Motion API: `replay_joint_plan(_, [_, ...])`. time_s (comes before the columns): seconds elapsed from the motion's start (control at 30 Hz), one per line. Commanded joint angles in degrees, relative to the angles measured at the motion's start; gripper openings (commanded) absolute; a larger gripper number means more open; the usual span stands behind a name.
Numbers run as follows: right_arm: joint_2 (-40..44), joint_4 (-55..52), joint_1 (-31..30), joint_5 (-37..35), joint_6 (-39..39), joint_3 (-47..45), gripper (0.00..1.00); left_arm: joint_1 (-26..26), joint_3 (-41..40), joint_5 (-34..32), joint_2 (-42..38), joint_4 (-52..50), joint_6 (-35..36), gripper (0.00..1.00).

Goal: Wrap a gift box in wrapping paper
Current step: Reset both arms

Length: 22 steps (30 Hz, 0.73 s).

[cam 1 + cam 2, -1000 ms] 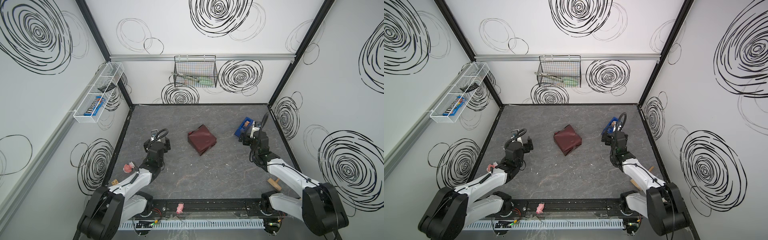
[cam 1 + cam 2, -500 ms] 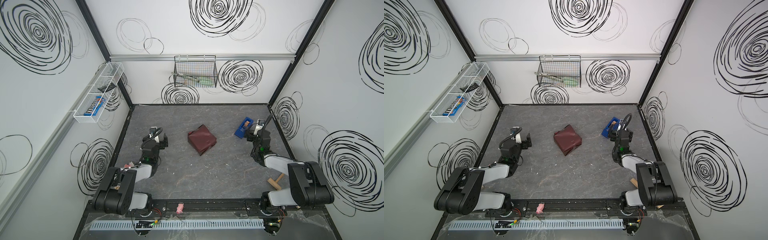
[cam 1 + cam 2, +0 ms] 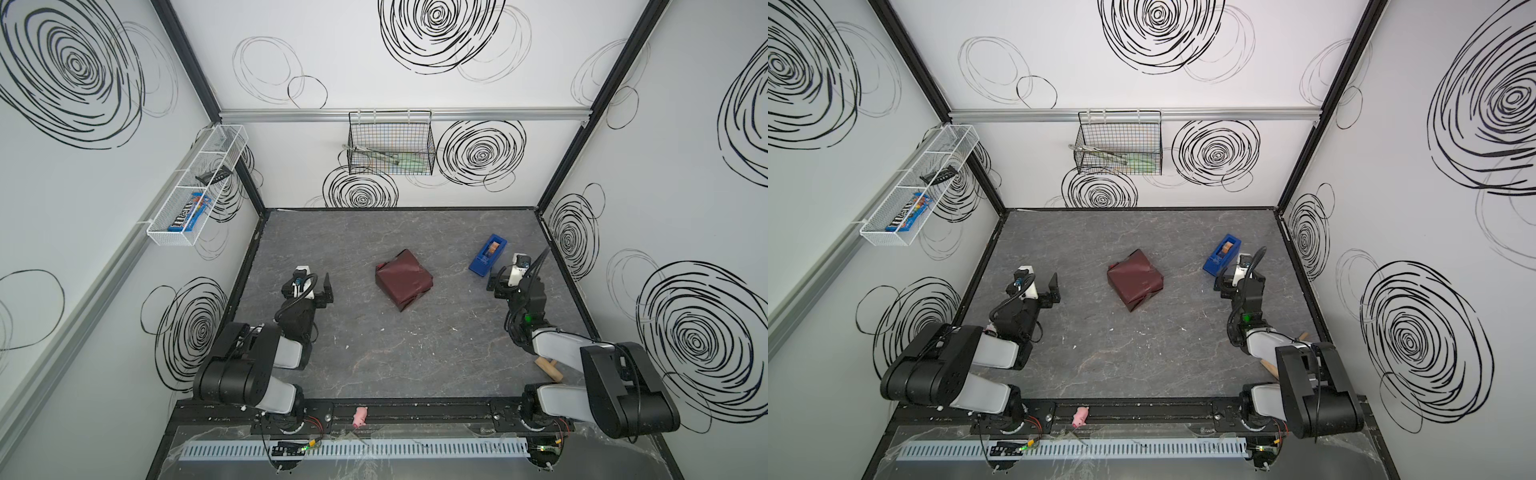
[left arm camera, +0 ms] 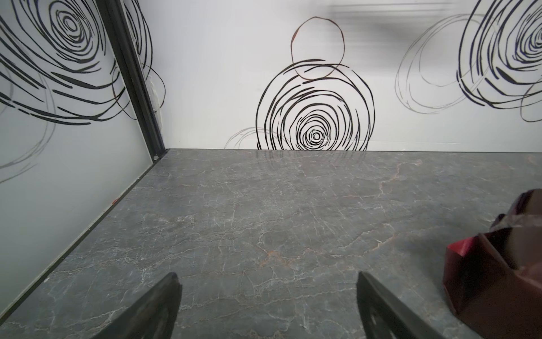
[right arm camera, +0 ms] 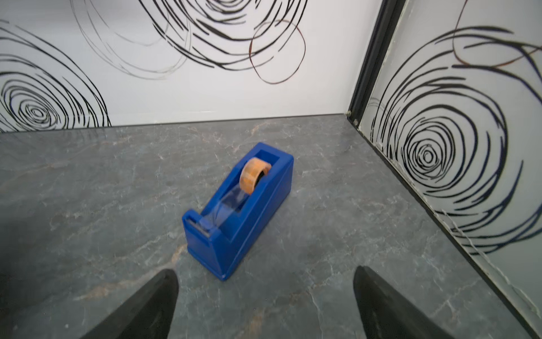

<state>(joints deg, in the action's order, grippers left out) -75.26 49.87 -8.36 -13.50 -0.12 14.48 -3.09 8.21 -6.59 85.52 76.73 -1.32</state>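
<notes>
Left fingers (image 4: 152, 308) and right fingers (image 5: 146, 305) spread wide, nothing held.
Gift box, wrapped in wrapping paper (image 3: 403, 282), parked left of tape dispenser (image 3: 488, 254); likely light, stiff, best gripped across flat sides.

White panel walls (image 3: 374, 75) covered in black scribbled spirals close in three sides of a grey, marble-veined worktop (image 3: 374, 361), which fills the lower middle of both top views. Black metal corner posts (image 3: 193, 66) rise toward the upper left and upper right, joined by a silver aluminium rail (image 3: 498, 113) across the back wall. A black wire basket (image 3: 390, 133) hangs from that rail at centre — a white wire mesh shelf (image 3: 172, 241) is fixed at left. The light is even and soft.
</notes>
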Motion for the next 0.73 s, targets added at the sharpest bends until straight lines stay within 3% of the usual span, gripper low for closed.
replay_joint_plan(0.0, [-2.28, 8.78, 0.13, 0.02, -1.59, -0.5, 0.97, -0.16, 1.73, -2.19, 0.03, 3.29, -0.46, 0.96])
replay_joint_plan(0.07, [-5.23, 14.4, 0.73, -1.91, -0.7, -1.58, 0.97, -0.25, 1.8, -2.2, -0.08, 2.91, -0.42, 0.96])
replay_joint_plan(0.2, [-6.78, 16.25, 4.61, 5.23, 1.44, -2.61, 0.97, -0.51, 1.97, -2.63, 0.09, 2.8, 0.0, 0.96])
replay_joint_plan(0.27, [-10.32, 20.98, 4.51, 3.48, 1.19, -2.8, 0.97, -0.77, 2.09, -2.9, 0.16, 2.71, 0.13, 0.96])
replay_joint_plan(0.37, [-8.98, 14.22, 5.28, 4.62, 2.62, -0.55, 0.97, -1.19, 2.16, -3.56, 0.22, 2.77, 0.43, 0.96])
replay_joint_plan(0.7, [-9.43, 13.02, 6.47, 5.92, 3.45, 0.33, 0.97, -1.48, 1.9, -4.05, 0.2, 3.16, 0.67, 0.96])
